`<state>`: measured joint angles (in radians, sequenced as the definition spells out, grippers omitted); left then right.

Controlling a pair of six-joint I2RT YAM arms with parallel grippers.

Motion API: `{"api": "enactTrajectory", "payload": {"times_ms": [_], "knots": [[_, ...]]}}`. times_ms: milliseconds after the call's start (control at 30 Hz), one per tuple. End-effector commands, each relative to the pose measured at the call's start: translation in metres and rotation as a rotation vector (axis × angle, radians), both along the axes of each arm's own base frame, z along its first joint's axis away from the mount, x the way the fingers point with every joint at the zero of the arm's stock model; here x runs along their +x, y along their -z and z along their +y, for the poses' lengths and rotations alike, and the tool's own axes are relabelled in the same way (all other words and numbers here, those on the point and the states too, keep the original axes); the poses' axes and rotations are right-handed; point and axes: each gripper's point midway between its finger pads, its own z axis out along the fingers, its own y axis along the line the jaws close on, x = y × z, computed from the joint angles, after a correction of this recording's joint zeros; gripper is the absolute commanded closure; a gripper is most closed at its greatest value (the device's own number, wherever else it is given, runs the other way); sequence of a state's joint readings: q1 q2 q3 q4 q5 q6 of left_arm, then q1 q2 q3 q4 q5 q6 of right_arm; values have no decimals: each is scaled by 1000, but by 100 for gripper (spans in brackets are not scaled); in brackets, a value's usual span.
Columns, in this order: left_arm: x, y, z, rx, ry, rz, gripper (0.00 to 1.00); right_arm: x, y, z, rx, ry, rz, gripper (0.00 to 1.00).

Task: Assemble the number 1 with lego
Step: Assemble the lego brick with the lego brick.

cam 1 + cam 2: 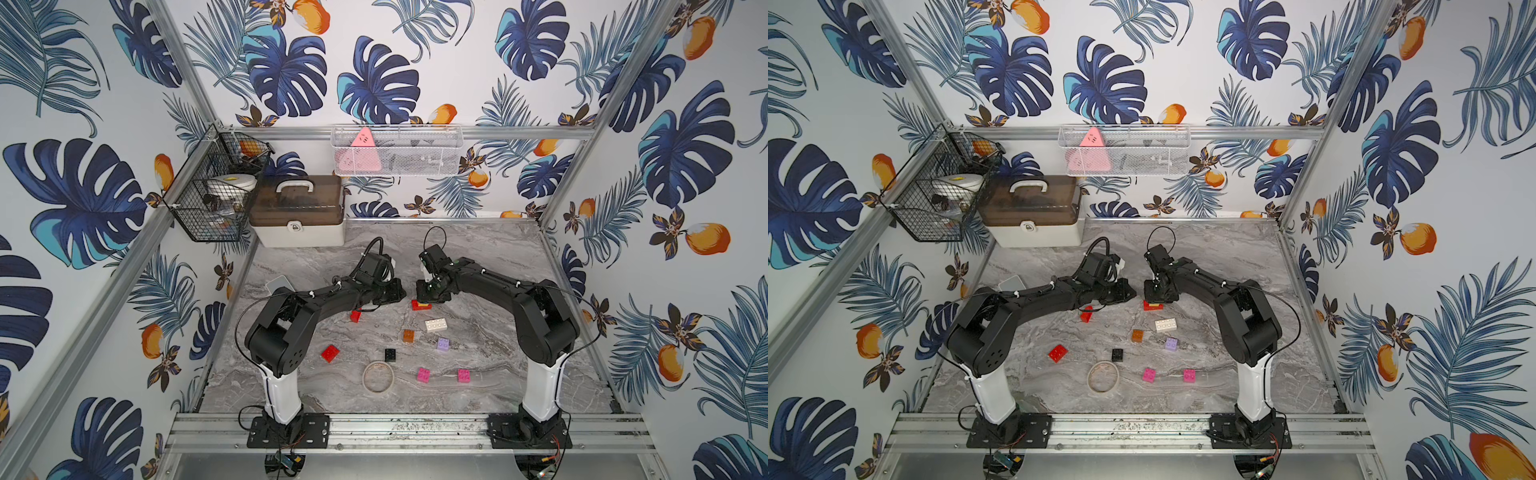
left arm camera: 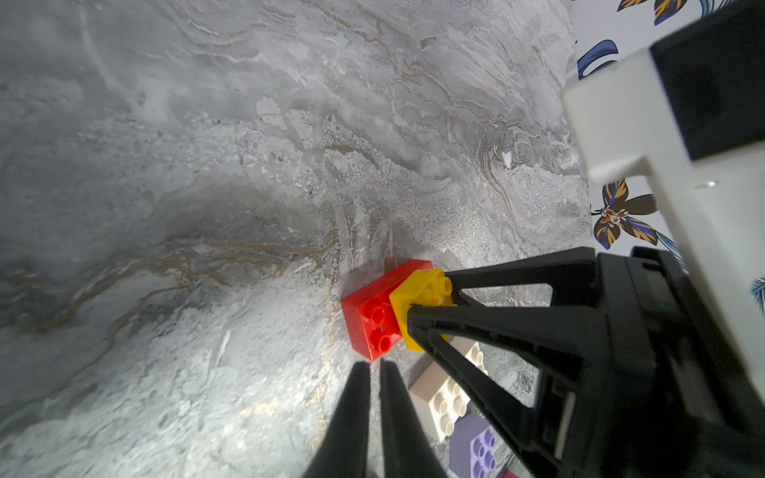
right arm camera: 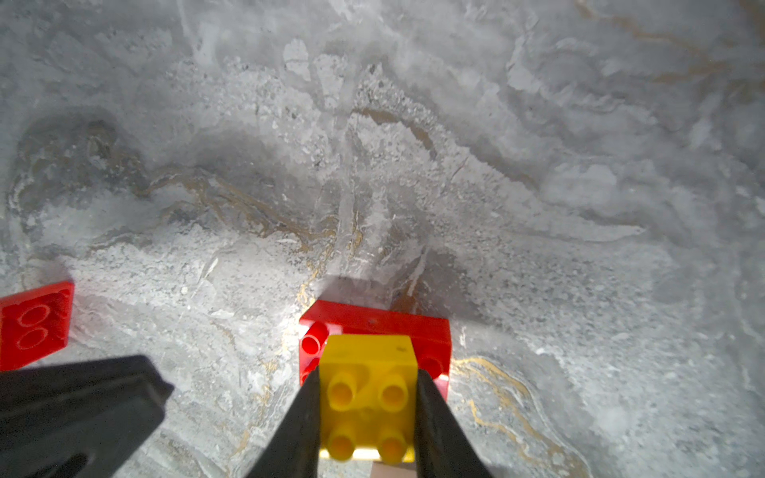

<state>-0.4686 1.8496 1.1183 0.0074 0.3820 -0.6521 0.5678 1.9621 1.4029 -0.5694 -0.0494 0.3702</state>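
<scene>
Marble table (image 1: pixel 478 257) | right end effector (image 3: pixel 368 374) low, gripping yellow brick (image 3: pixel 368 405) | left end effector (image 2: pixel 374 366) closed, empty

No readable text; pink triangle (image 1: pixel 365 139) marks perhaps symbols.

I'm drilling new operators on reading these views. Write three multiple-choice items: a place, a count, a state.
1. The yellow brick sits: A on the red brick; B inside the ring; C on the white brick.
2. Number of pink bricks: A one; B two; C four.
3. The right claw is: A open; B shut on the yellow brick; C out of view.
Key: 1 A, the right wrist view shows it on red studs; 2 B, both top views show two; 3 B, it clamps the brick's sides.
</scene>
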Motion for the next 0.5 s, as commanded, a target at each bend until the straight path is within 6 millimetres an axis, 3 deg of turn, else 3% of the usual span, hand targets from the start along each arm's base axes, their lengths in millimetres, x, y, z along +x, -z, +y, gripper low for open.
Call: {"api": "enactTrajectory", "payload": {"times_ms": [0,400,467], "knots": [[5,-8,1,0,2,-32,86,-3,6,-7,-40,0,13,76],[8,-17,10,15,-17,-58,87,-17,25,-10,-199,-4,20,83],[9,-19,12,28,-21,-65,87,-19,38,-12,-229,2,42,86]]}}
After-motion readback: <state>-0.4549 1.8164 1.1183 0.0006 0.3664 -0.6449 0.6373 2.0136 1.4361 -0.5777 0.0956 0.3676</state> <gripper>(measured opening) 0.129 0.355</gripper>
